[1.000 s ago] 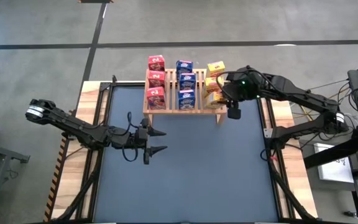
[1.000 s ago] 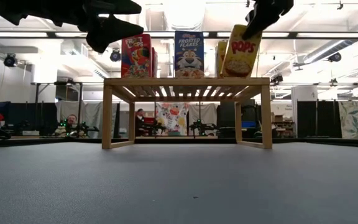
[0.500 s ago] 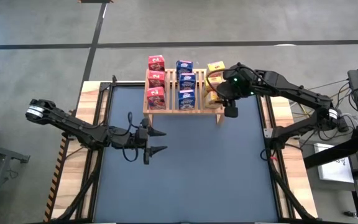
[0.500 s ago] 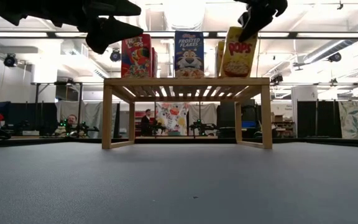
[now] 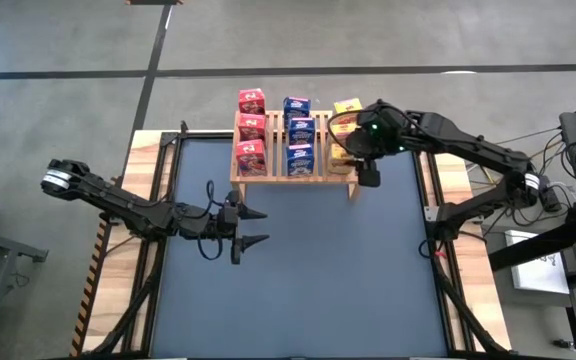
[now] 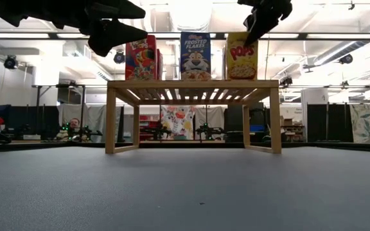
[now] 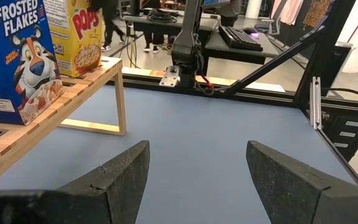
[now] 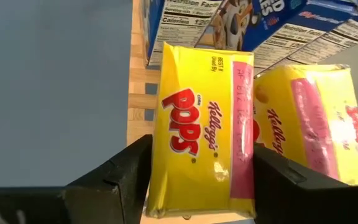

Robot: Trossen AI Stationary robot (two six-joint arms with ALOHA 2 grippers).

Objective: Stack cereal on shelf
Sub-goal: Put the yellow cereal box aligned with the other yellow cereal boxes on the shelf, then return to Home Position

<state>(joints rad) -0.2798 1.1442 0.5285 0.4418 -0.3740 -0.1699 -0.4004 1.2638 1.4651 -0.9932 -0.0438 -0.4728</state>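
The shelf (image 5: 293,178) stands at the mat's far edge and carries three rows of cereal: red (image 5: 251,130), blue (image 5: 299,130) and yellow (image 5: 346,107). My right gripper (image 5: 352,150) is above the nearest yellow box (image 6: 241,61), which stands upright with its bottom on the slats at the shelf's right end. Its fingers sit on either side of that box's top (image 8: 197,130). My left gripper (image 5: 255,227) hovers open over the mat's left half with nothing between its fingers. My right gripper reaches down at a slant from the table's right over the near yellow box's top end (image 8: 166,155), one finger (image 8: 126,177) beside each broad face. I cannot tell whether the fingers touch the box. The box stands upright on the shelf's slats.
A second yellow box (image 8: 309,124) stands close behind the near one, with blue boxes (image 8: 229,25) beside them. The blue mat (image 5: 298,270) in front of the shelf lies bare. Black frame rails (image 5: 158,200) run along both table sides.
My right gripper has shifted a little toward the table's left, over the shelf's right end. The yellow box under it leaned with its top toward the right. It has tipped upright and now stands square on the slats.
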